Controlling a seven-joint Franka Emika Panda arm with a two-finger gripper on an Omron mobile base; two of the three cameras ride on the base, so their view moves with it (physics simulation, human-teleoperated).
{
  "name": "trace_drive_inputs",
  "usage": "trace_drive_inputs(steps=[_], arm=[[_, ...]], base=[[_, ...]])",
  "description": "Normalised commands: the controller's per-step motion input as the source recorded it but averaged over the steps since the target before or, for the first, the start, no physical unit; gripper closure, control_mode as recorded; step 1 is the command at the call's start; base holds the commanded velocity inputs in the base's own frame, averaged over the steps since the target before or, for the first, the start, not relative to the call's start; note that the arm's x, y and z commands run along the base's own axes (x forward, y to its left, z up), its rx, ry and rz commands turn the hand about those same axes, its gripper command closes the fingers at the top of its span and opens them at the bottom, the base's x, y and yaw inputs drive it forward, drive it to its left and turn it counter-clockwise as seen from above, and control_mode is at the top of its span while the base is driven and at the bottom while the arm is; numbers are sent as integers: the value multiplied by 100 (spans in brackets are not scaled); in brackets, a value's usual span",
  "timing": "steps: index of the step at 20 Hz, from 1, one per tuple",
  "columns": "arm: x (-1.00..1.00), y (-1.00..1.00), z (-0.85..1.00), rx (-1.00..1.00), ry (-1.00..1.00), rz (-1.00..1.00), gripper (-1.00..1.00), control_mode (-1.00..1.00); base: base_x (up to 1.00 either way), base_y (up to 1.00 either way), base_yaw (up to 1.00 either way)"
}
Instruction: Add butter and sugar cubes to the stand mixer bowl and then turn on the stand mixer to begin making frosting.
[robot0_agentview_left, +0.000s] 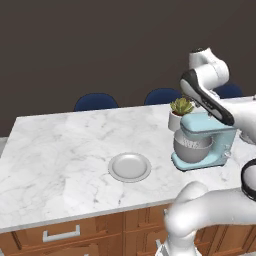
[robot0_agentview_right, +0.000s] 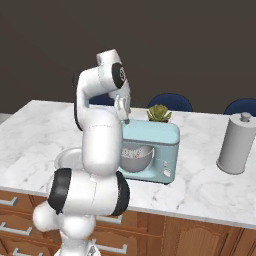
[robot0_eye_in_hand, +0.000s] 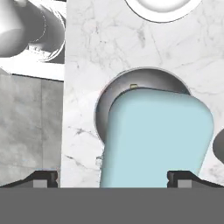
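The light blue stand mixer stands on the marble counter with its head down over the grey stand mixer bowl. My gripper hangs open just above the front of the mixer's head, with nothing between its fingertips. In the hand view the bowl's rim curves out from under the head, and a small pale yellow piece, the butter, peeks out inside it. The sugar cubes are hidden.
A shallow grey plate lies left of the mixer. Behind the mixer stands a small potted plant, and a grey paper towel roll stands to its right. Blue chairs line the counter's far side.
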Motion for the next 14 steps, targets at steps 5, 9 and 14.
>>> trace_drive_inputs(steps=[5,9,14], arm=[[-99,0,19,-7,-35,7,-100,-100],[-83,-4,1,-5,-29,15,-100,-100],[-33,-12,-18,-1,-24,28,-100,-100]], base=[[0,0,0],[0,0,0],[0,0,0]])
